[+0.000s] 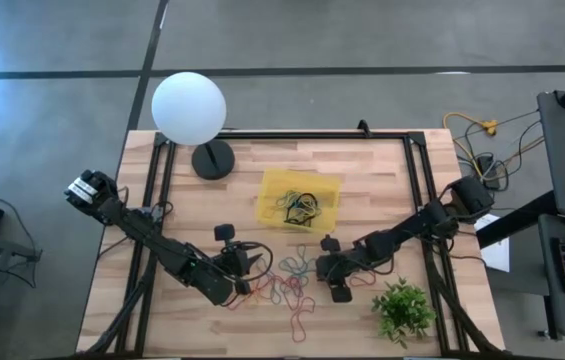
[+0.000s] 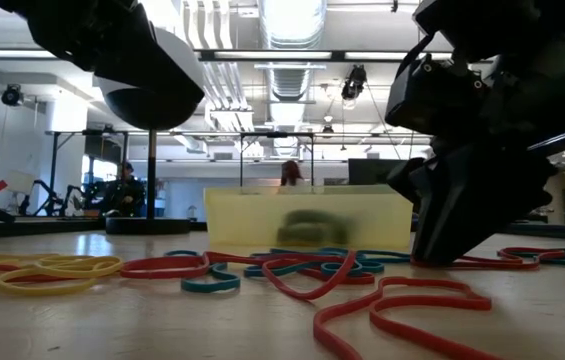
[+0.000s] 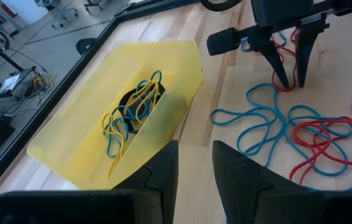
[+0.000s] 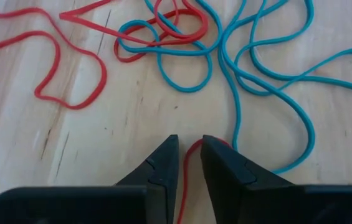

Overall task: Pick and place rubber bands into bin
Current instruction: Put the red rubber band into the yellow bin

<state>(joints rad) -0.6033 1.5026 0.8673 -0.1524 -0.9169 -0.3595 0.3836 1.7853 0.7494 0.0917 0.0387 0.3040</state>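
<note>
A few rubber bands (image 3: 132, 112) already lie in the bin (image 1: 330, 190) at table centre, but most sprawl at its six o'clock, where the right gripper (image 4: 189, 155), jaws narrow, straddles a red band (image 4: 185, 180); the left gripper (image 3: 194, 165), narrow and empty, hovers nearby.

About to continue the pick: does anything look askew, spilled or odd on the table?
Nothing is damaged or spilled. The yellow bin sits slightly skewed to the table edges, with bands inside. Loose rubber bands lie tangled between the grippers; the right gripper has a red band between its fingers.
</note>
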